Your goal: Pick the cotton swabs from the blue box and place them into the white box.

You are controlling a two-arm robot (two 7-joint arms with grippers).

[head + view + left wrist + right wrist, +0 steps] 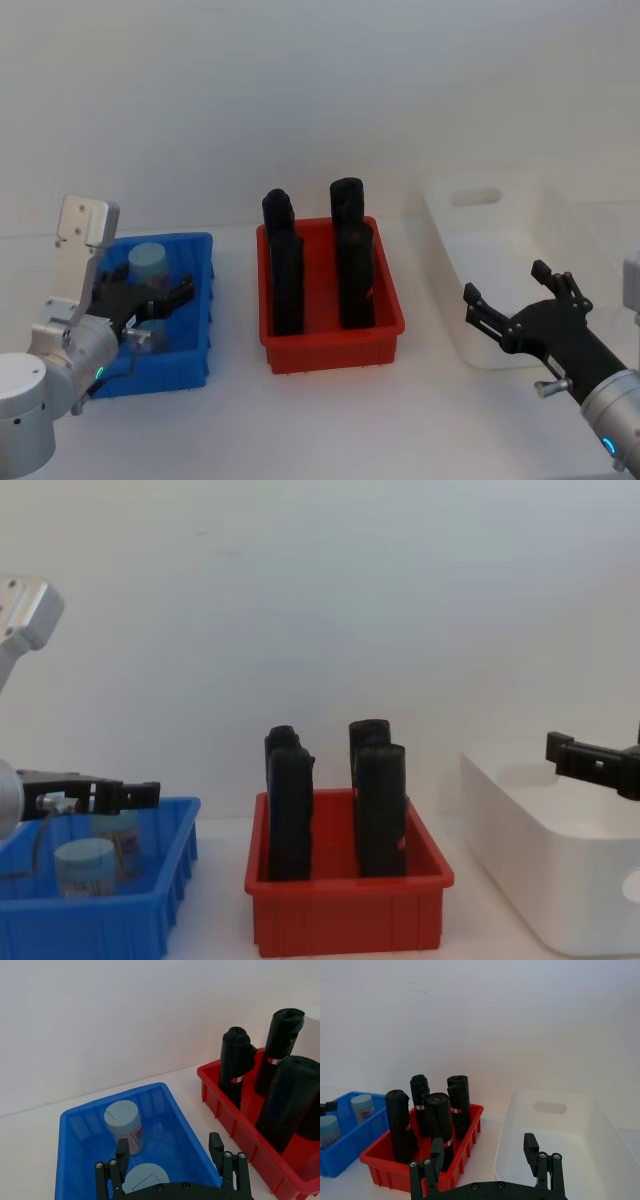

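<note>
White bench runs up to a plain white wall, with three bins standing in a row across it. The cotton swabs stand upright inside the blue box at the robot's left end of the row. The rear jar is close to the far wall. The front jar is toward the near wall, and both lids sit about level with the ribbed rim.

The left hand hovers low over that box. Its fingers are spread wide and grip nothing, and in the left wrist view the front jar's lid lies between them.

A strip of bare bench separates the blue box from the red bin. There the black rolls rise well above the rim.

Another narrow gap lies between the red bin and the white box, whose thick rim stands higher than the red one. The right hand hangs above that tub's near end, fingers wide apart and holding nothing. Bare bench stretches along the front of all three bins.
</note>
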